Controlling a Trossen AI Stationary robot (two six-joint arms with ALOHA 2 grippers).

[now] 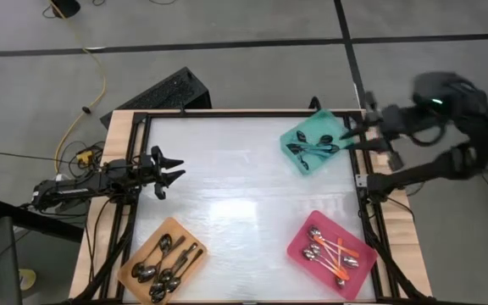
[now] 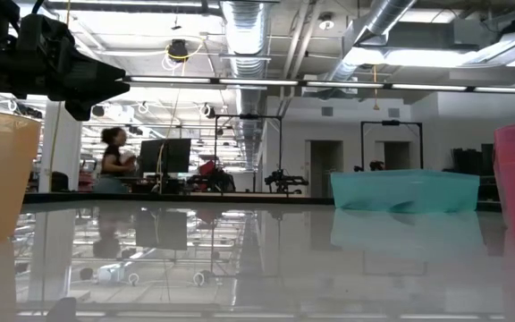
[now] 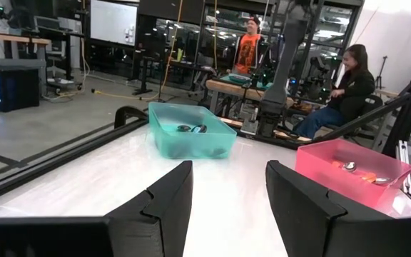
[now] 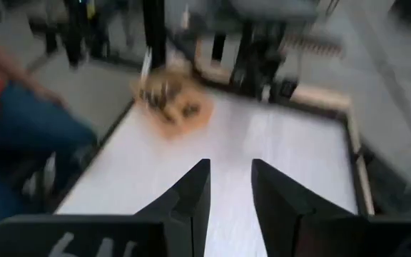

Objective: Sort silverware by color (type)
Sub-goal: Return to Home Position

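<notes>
Since no spoon lies loose on the white bench [image 1: 227, 182], the sorting reads as done. All the silverware [image 1: 166, 258] that shows sits inside three trays.

The orange tray [image 1: 146, 241] at the near left holds a cluster of dark-handled spoons [image 1: 176, 254] with shiny bowls. The pink tray [image 1: 303, 230] at the near right holds orange-handled spoons [image 1: 333, 252], their silver bowls bunched toward its left side. The teal tray [image 1: 299, 125] at the far right holds a few dark pieces [image 1: 314, 146]. Their exact colour is hard to tell from above, and the left wrist view shows only a couple of dark shapes low inside it.

The left tool [image 1: 176, 170] hovers over the bench's left side, about midway between near and far. It points right with its fingers spread, and its wrist view shows nothing in the gap. The right tool [image 1: 352, 135] hangs at the right edge, just beside the teal tray. It is smeared in the high view, but its own wrist view shows two fingers apart with only bare bench between them, so it is released and carries nothing.

By my reading, nothing is left to pick up. What remains is for the right arm to lower to rest at the bench's right side. Whether every tray holds one kind only cannot be fully checked here, though the pink one looks consistent.
</notes>
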